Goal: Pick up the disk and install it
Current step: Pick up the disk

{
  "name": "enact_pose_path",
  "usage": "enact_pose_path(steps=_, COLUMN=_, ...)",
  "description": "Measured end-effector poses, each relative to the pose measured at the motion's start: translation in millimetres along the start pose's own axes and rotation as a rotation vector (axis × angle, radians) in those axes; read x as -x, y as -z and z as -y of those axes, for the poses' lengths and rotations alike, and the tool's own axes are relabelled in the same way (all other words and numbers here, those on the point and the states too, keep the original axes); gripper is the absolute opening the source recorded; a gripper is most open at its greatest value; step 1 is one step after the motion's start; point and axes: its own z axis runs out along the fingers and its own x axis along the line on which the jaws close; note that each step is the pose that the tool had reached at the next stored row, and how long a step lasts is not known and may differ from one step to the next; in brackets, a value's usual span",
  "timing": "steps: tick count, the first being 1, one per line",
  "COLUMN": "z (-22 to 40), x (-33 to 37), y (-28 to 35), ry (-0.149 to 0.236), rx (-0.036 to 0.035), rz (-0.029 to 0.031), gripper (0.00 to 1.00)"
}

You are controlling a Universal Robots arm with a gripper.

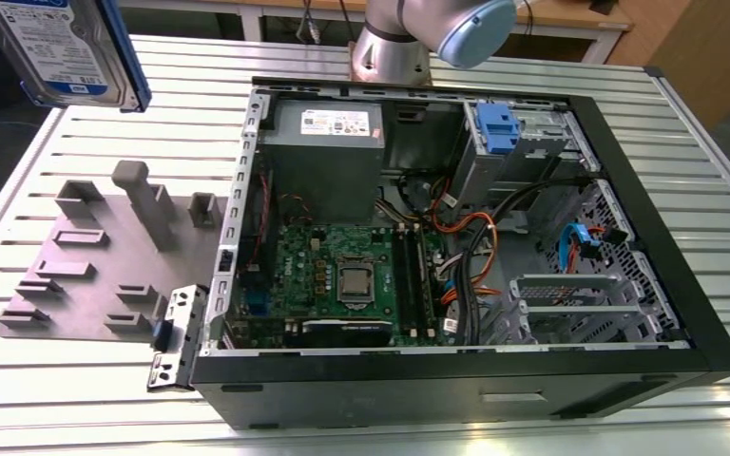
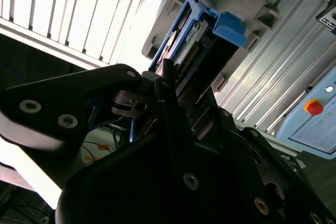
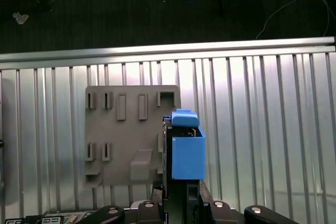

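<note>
Slatted surface [image 1: 86,399] is topped by a fixture plate [image 3: 126,129]; above it the stiff, probably fragile disk [image 3: 186,150] is clamped endwise in the claw [image 2: 167,80].

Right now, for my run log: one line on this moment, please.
gripper: shut on the disk | the disk: held in air, over edge of grey fixture plate | computer case: open, disk not in it

Exterior looks down; all views share the disk [image 1: 67,47].

Tool [image 2: 167,85] aloft, jaws clamped tight
</note>
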Motion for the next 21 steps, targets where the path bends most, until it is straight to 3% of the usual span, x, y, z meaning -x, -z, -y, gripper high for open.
enact_pose_path(steps=21, z=10.8, x=0.8, y=0.4, ry=0.000, rx=0.0000, rz=0.0000, gripper=0.35)
